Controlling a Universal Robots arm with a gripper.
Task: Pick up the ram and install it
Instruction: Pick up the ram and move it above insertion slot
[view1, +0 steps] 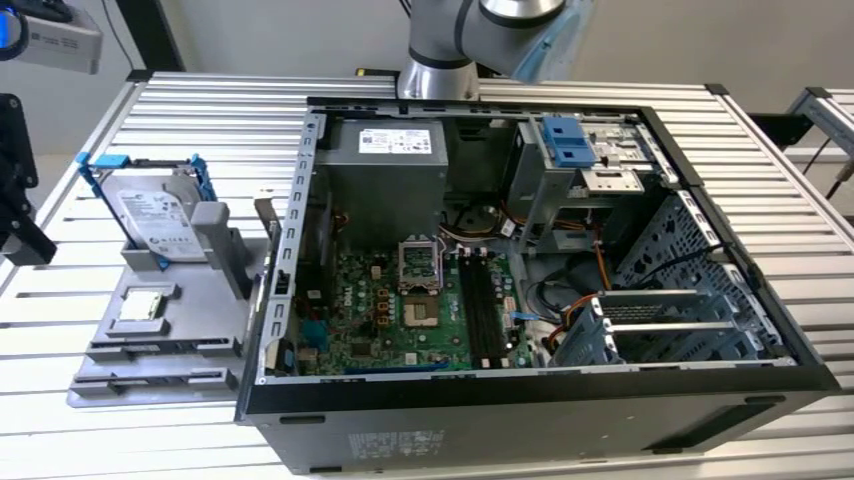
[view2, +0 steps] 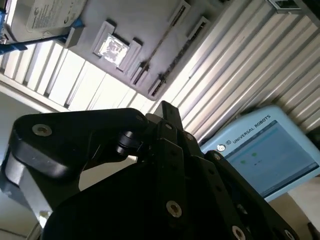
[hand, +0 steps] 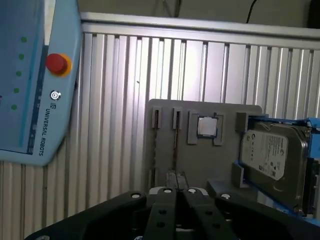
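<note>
Gripper (hand: 176, 194) well off tray (hand: 200, 165), fingers drawn together, empty. Ram (hand: 175, 145) sits edge-on in 2 tray slots near CPU (hand: 207, 126). Risk: if it descends unopened, the tips likely strike the ram's edge and jam or chip it.

On the tabletop (view1: 200, 100), the open computer case (view1: 534, 420) lies at the exterior view's right. Just beside it on the left, the parts holder (view1: 174, 350) carries the hard drive (view1: 154, 225) behind the processor chip (view1: 140, 303).

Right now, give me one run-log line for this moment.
step: before pick | ram: on edge in grey tray slots, untouched | gripper: facing tray, clear of it | case: open
</note>
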